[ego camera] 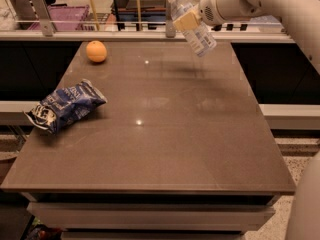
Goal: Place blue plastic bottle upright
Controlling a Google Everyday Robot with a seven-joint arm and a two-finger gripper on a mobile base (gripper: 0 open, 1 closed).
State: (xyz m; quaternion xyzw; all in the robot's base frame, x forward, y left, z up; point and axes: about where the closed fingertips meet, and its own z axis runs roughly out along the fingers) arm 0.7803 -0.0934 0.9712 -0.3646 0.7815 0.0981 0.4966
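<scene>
The tool (186, 20) grips the tilted blue plastic bottle (201, 39) in the air above the far edge of the worktop (165, 154).

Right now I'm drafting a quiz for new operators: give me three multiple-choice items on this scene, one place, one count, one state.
1. Where is the orange? A) far-left part of the table B) near-right corner C) middle
2. How many things lie on the table? A) one B) two C) four
3. How is the blue plastic bottle? A) lying flat B) standing upright C) tilted in the air, in the hand over the far edge
Key: 1 A, it sits by the far-left edge. 2 B, only the orange and the snack bag rest there. 3 C, the hand grips it tilted, cap up-left, off the surface.
</scene>
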